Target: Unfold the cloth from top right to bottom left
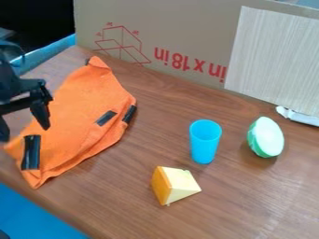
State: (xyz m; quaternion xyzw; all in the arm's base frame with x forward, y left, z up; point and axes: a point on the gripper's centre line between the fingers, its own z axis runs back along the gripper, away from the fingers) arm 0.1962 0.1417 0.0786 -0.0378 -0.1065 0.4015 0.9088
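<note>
In my camera view, the orange cloth [78, 112] lies on the table [249, 191], partly below the tool [24, 133] and extending right of it. I see its fingers spread apart, nothing gripped; whether they touch the cloth, I can't tell.

Red print [198, 65] "in x 18 in", upside-down, on cardbd [181, 23]

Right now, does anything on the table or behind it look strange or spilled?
Behind the table, the cardboard looks odd: its red print is upside down. The orange cloth lies unevenly folded, black strips on it. Nothing looks spilled.
</note>
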